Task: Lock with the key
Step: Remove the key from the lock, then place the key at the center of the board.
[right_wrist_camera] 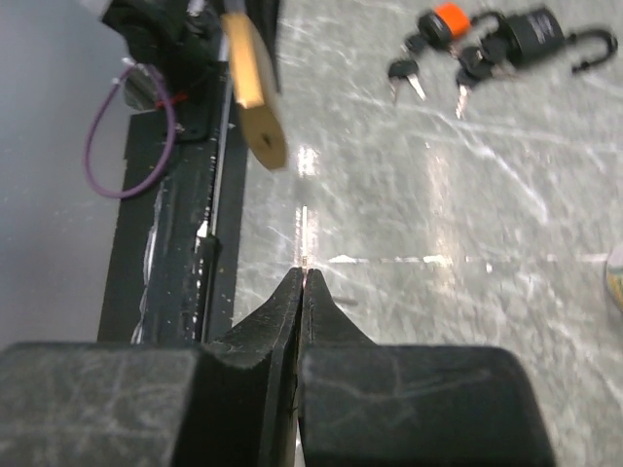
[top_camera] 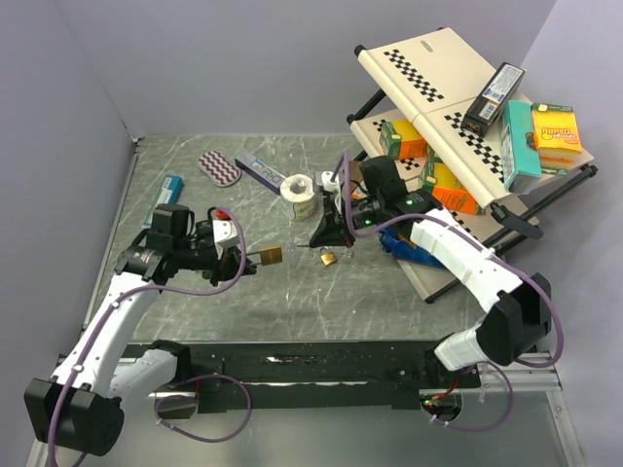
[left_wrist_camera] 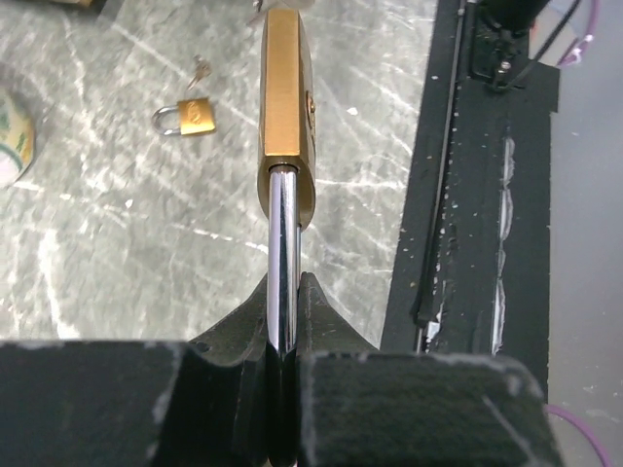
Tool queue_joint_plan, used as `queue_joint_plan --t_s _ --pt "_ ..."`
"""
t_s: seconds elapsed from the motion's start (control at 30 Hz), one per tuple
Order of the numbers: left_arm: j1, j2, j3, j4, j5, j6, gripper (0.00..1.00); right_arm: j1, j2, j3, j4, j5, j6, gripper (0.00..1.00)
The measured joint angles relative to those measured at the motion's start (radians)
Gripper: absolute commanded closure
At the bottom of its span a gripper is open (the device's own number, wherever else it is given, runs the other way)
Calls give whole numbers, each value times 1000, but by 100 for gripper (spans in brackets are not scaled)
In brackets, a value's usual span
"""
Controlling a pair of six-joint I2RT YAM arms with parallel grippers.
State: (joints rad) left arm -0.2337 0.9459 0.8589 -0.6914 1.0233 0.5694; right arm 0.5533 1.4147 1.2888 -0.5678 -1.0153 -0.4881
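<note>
Left gripper [left_wrist_camera: 284,292]: clenched on the chrome shackle [left_wrist_camera: 282,243] of the large rectangular brass padlock [left_wrist_camera: 285,107]. It holds the padlock clear of the grey marbled table [top_camera: 292,302], with the body pointing toward 3 o'clock in the top view.
Small brass padlock [top_camera: 329,258]: lies on the table at 3 o'clock of the held padlock, near it, with tiny keys [left_wrist_camera: 200,68] just beside.
Right gripper [right_wrist_camera: 305,287]: pressed fully together, high over the table at 12 o'clock of the small padlock. A thin bright sliver at the tips may be a key seen edge-on; I cannot tell.
Black padlock with orange-tagged key bunch [right_wrist_camera: 533,29]: on the table at 1 o'clock in the right wrist view.
Step in hand: probably securing a key in the right fingers.
Doing it well: confirm the key is truly pinched and sticks out straight. Keep the left grip firm so the padlock does not swing. Bring the key in line with the keyway before pushing, and turn only once it is seated.
</note>
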Motion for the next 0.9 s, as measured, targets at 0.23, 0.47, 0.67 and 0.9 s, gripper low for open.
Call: queue_joint_plan --t_s 0.23,0.47,0.67,0.9 --pt "132 50 -2 22 30 -29 99 -1 170 -34 164 116 230 100" --pt "208 116 -2 88 31 -98 99 21 333 -63 291 288 435 100" --pt "209 119 -2 127 31 -132 99 47 440 -61 369 382 511 100" --pt "209 119 -7 132 31 -141 99 48 491 -61 404 423 548 100"
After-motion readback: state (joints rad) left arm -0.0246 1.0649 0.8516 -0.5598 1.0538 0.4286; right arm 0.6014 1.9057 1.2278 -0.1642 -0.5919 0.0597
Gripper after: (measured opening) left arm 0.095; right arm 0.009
